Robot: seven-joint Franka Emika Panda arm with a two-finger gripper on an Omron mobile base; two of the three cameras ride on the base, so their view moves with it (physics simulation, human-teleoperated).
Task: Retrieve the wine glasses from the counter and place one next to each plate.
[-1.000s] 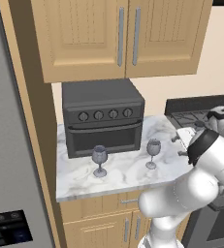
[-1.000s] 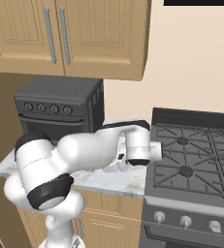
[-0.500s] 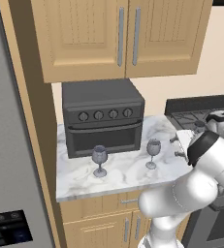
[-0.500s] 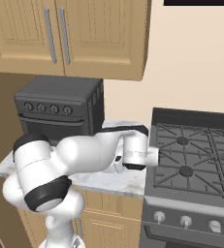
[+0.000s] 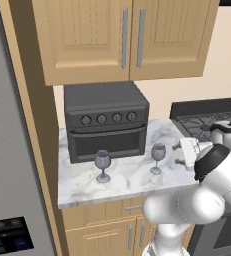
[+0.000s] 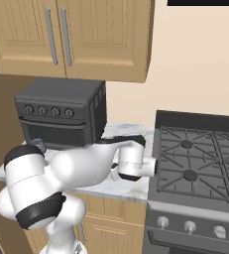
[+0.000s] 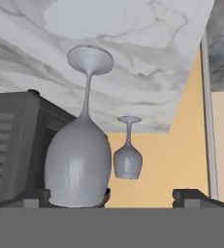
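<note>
Little has moved since the earlier frame: the gripper (image 5: 179, 152), jaws apart, is held just right of the nearer wine glass (image 5: 158, 158) on the tabletop (image 5: 87, 187), judged light, slippery, fragile, best taken at the bowl.
</note>
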